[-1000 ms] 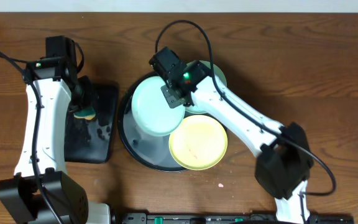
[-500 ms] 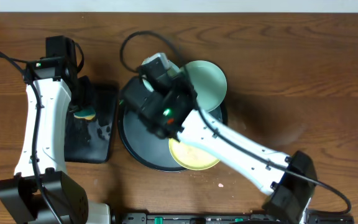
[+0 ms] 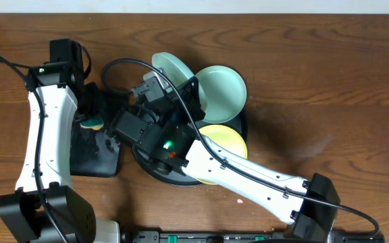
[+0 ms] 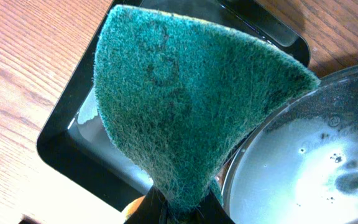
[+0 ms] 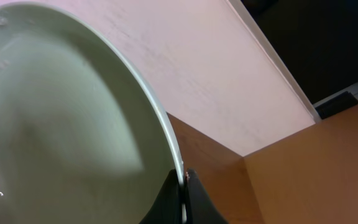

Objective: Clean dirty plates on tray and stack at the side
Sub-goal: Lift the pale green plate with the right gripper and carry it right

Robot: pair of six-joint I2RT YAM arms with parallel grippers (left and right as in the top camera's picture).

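The right tool (image 5: 182,185) is clamped on the rim of a mint plate (image 5: 61,106), its two fingers pinching the edge from either side. The plate stands steeply tilted, its wet inner face turned toward the wrist camera. From overhead this plate hangs above the far left edge of the tray (image 4: 291,168), clear of the tray's floor. A second mint plate (image 3: 223,93) lies over the tray's far right rim. A yellow plate (image 3: 227,143) rests at the tray's near right side, partly hidden under the right arm, which reaches across the tray from the bench's (image 3: 316,67) near right corner. Left of the tray, the left tool (image 4: 174,210) is closed on a green scouring pad (image 4: 185,106), gripping its lower point. The pad hangs over a black rectangular tray (image 4: 67,140) that sits just beside the tray, whose wet, speckled floor shows at the left wrist view's right edge.
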